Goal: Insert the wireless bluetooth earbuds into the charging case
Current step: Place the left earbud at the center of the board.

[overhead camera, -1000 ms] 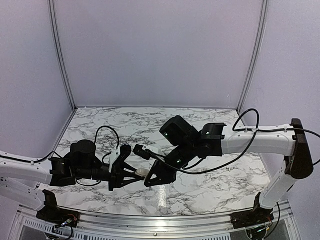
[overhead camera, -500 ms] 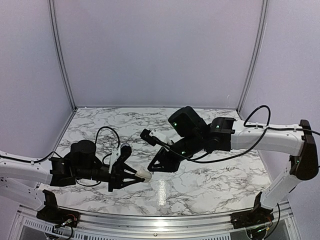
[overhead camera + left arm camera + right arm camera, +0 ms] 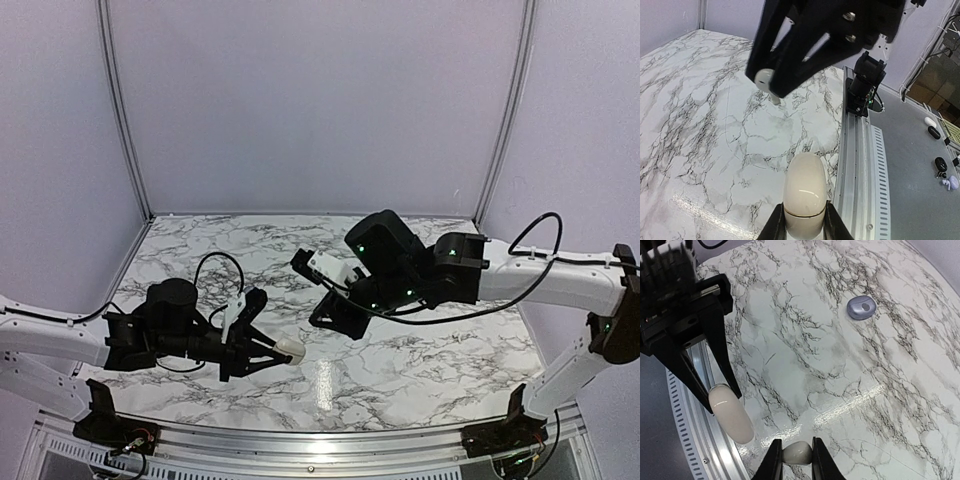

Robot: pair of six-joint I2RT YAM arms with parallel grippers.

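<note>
Two grippers loaded, held apart over the bench's near edge.
Your left gripper (image 3: pixel 279 352) is clamped on the closed case (image 3: pixel 805 192); your right gripper (image 3: pixel 795 447) pinches one earbud (image 3: pixel 797 454) near the case, not touching it.

The charging case (image 3: pixel 805 195) is cut off below, its base apparently between claw fingers (image 3: pixel 772 230).

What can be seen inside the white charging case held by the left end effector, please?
Nothing inside shows: the charging case, clamped in the left end effector, presents only its smooth white shell and a seam; its interior is covered.
</note>
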